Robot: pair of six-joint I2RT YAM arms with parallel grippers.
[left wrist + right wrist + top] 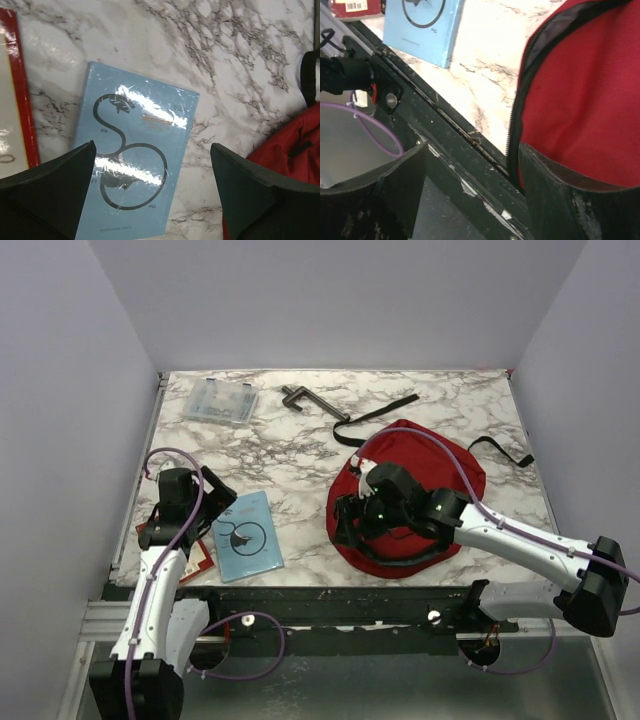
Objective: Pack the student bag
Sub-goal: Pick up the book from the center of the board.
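Well left of the student bag point(440, 455): a glossy red-edged book point(22, 100), lying flat. Nearer the bag, poised over a flat, shiny-wrapped blue book point(135, 150) with the left gripper point(152, 197) spread wide and empty, likely lining up a pick. At the bag's left rim, beside its dark zipper point(517, 100), with the right gripper point(472, 192) likewise parted, gripping nothing, probably to open soft red fabric slumped on the marble table point(300, 450).

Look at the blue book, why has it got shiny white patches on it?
Left wrist view: the blue book throws back white glare from its glossy cover, hiding some print; top external view: the same book shows no glare.
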